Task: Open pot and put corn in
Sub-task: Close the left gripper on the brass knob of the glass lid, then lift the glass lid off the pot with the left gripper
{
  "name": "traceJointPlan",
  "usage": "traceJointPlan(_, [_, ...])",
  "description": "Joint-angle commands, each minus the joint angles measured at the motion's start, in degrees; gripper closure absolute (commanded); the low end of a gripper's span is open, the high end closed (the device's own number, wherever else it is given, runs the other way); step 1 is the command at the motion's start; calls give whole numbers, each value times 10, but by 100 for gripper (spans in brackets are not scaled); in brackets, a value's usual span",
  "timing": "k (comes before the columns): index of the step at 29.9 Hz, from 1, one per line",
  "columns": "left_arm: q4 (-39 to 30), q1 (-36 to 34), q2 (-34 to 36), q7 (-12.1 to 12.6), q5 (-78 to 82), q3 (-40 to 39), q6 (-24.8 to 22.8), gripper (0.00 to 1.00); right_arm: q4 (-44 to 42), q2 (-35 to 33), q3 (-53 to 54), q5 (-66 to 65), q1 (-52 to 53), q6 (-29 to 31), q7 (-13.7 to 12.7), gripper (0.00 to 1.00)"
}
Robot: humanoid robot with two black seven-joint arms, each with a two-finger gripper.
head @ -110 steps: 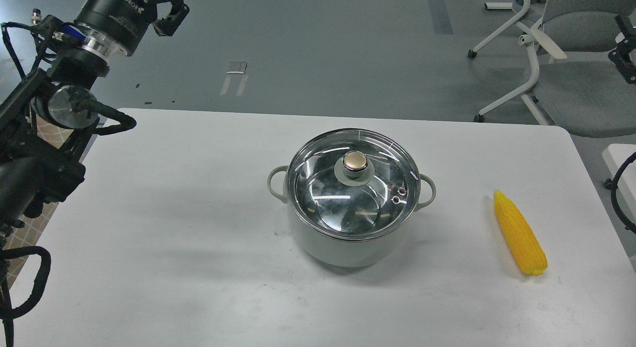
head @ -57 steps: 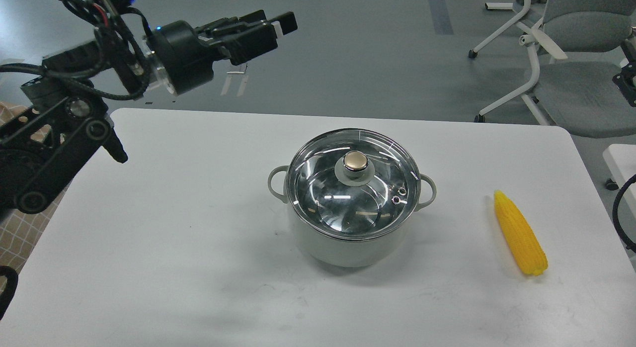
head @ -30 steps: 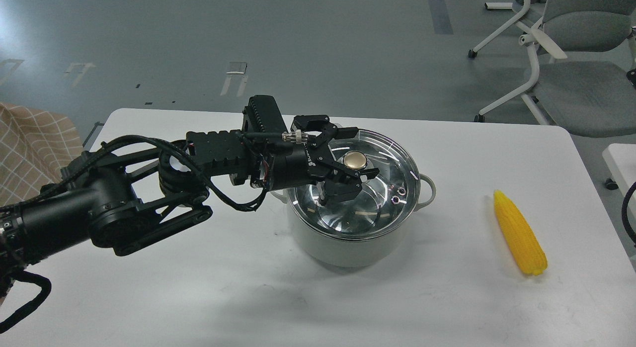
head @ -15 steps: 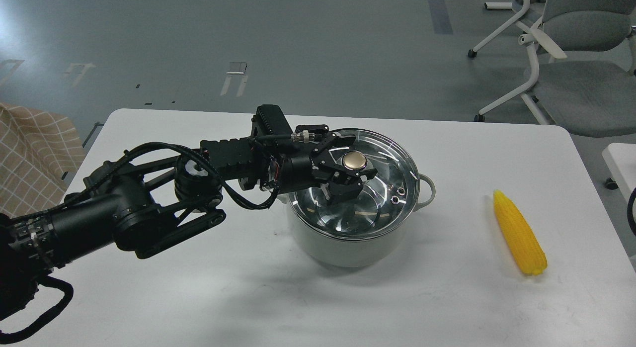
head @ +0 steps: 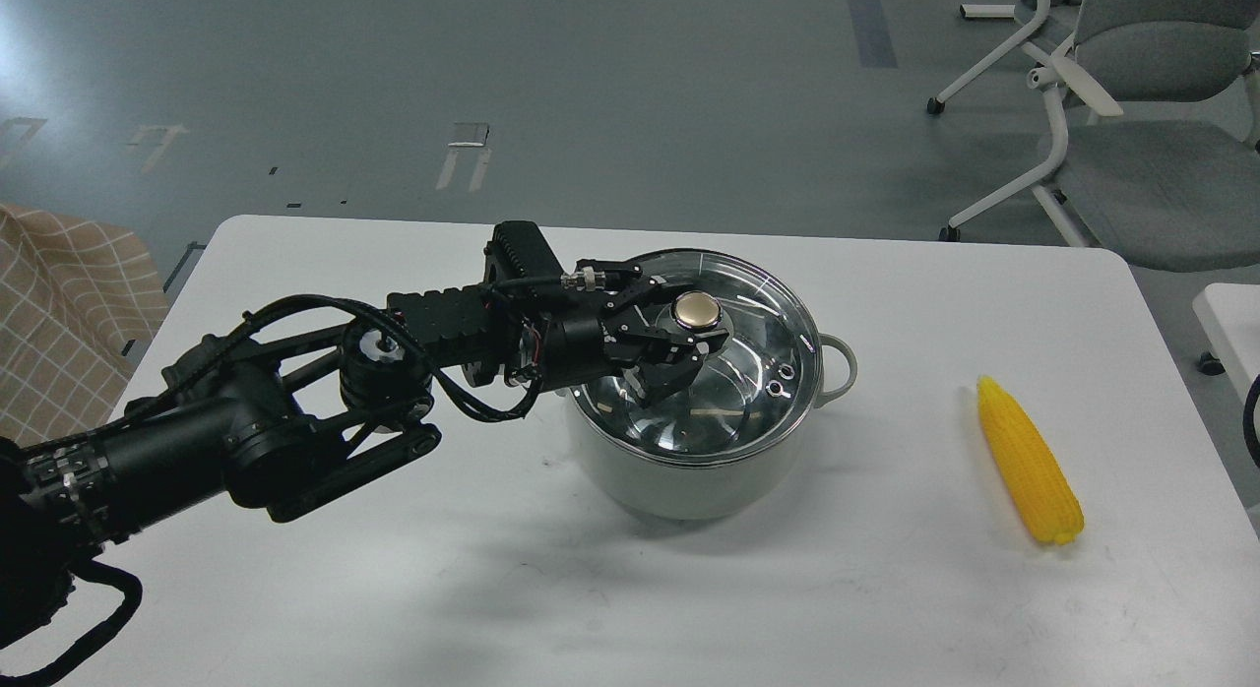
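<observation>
The pale grey-green pot stands in the middle of the white table. A glass lid with a gold knob covers it. My left arm reaches in from the left, and my left gripper is closed around the knob, one finger behind it and one in front. The yellow corn lies on the table to the right of the pot, apart from it, with its pointed end away from me. My right gripper is out of view.
A grey office chair stands on the floor beyond the table's far right corner. A tan checked cloth lies off the table's left edge. A black cable shows at the right edge.
</observation>
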Motion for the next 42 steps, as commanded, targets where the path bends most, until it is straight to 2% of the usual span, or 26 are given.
traceJointPlan(1, [-3,-2,0,0,0,-2,0,39,1,0,0,0,0,0,0,0])
traceJointPlan(3, [-3,-2,1,-1,0,-3,1,41,1,0,0,0,0,0,0,0])
traceJointPlan(5, [-4,-3,2,-2,0,-2,0,52,1,0,0,0,0,0,0,0])
traceJointPlan(7, [-4,-1,2,-2,0,-2,0,54,1,0,0,0,0,0,0,0])
traceJointPlan(18, [-4,4,1,-10,-1,-3,0,52,4,0,0,0,0,0,0,0])
traceJointPlan(23, [-4,3,1,-9,-1,-5,0,56,4,0,0,0,0,0,0,0])
traceJointPlan(25, [-4,3,1,-9,-2,-7,0,65,4,0,0,0,0,0,0,0])
traceJointPlan(33, [-25,0,11,-7,-17,-37,-2,66,4,-1,0,0,1,0,0,0])
traceJointPlan(40, [-75,-25,53,-4,-51,-43,-8,66,4,0,0,0,0,0,0,0])
traceJointPlan(42, [-97,-35,90,-2,-65,-44,-16,65,4,-1,0,0,0,0,0,0])
